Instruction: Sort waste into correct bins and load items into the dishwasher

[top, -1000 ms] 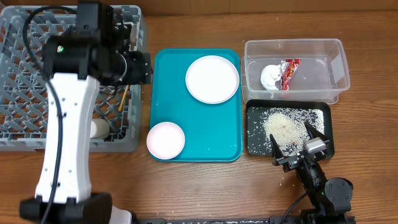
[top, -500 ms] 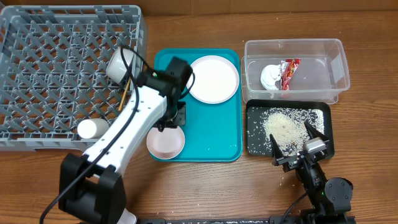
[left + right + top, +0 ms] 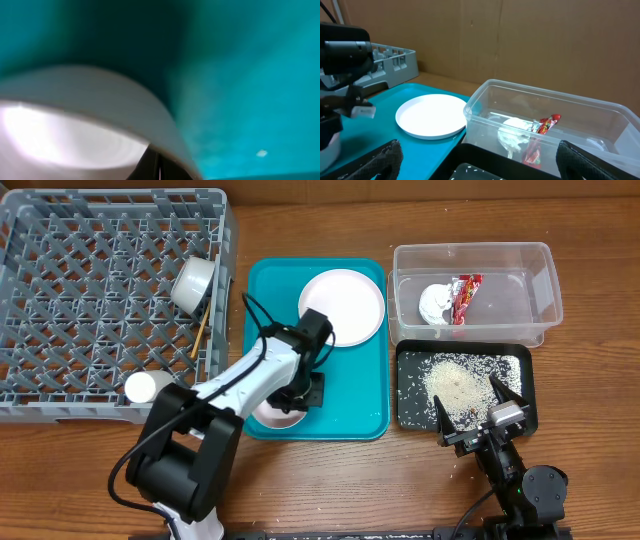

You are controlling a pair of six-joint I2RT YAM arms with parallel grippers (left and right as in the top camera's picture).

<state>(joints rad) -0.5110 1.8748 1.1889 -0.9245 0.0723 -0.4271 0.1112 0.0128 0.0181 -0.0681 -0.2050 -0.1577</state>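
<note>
The left gripper (image 3: 300,392) is pinching shut, seemingly on the rim of the pink bowl (image 3: 75,100) at the near-left corner of the teal tray (image 3: 350,395) (the right gripper (image 3: 468,402) is idling wide open), and is shifting it right, further onto the tray, before letting go.

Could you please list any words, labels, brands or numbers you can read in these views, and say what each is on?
No text is readable in any view.
Any print on the red wrapper in the clear tub is too small and blurred to read.
</note>
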